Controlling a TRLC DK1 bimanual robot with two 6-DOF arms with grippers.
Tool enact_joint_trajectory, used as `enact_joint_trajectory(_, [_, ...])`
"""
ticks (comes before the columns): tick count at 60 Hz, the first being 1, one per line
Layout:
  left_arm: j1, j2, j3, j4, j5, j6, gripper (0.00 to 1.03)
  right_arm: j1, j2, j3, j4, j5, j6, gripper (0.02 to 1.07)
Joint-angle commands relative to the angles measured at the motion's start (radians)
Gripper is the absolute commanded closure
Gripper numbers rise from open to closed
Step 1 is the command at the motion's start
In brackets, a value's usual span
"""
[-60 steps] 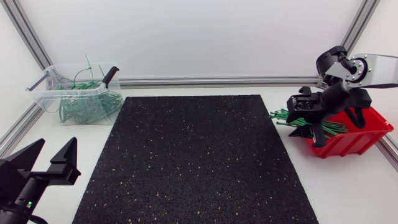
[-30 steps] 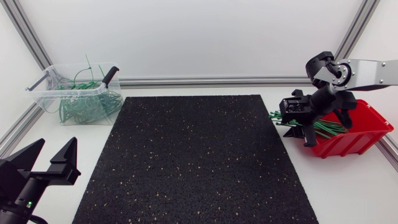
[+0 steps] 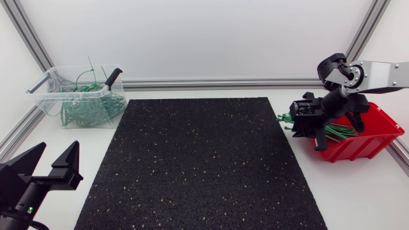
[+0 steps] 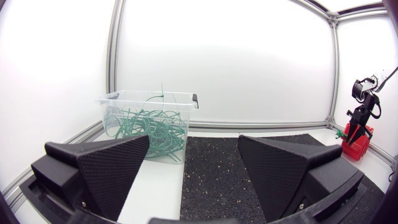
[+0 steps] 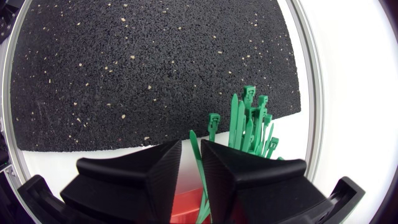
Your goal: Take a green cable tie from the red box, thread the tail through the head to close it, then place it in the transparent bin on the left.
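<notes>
**Station check: right gripper at the red box, left gripper idle**

1. Nearest, at the near-left corner of the table (image 3: 358, 191), we find the left gripper (image 4: 194, 140). Its two wedge fingers are spread wide apart with nothing between them, and they point toward the far side.

2. Just beyond it, the black speckled mat (image 3: 198, 160) covers the middle of the table. Nothing lies on it.

3. Further on, at the right edge, stands the red box (image 3: 364, 150). It holds a bundle of loose ties (image 5: 249, 124), whose heads stick out past the box's left end over the white table, just short of the mat's right edge.

4. The right gripper (image 5: 191, 148) hangs over the box's left end, turned down and leftward toward that bundle.
   - One green cable tie (image 5: 194, 146) runs up through the mouth of the claw, with its pointed tail showing just ahead of the tips.
   - We cannot tell whether the claw is pinching this tie or only stands around it.

5. Farthest, at the far-left corner, sits the transparent bin (image 3: 48, 99), well apart from both grippers. It contains a tangle of looped ties (image 3: 89, 108), and a few strands rise above its rim.
</notes>
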Motion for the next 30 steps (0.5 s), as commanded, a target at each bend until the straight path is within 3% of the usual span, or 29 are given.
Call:
enact_joint_trajectory(1, [-0.003, -0.007, -0.04, -0.014, -0.004, -0.015, 0.04, -0.009, -0.015, 0.012, -0.01, -0.004, -0.008, 0.83])
enact_joint_trajectory(9, [-0.003, -0.007, -0.04, -0.014, -0.004, -0.015, 0.04, -0.012, -0.019, 0.017, -0.022, -0.007, -0.014, 0.9])
enact_joint_trajectory(30, [-0.003, -0.007, -0.04, -0.014, -0.004, -0.015, 0.04, -0.038, -0.042, 0.028, -0.051, -0.009, -0.026, 0.94])
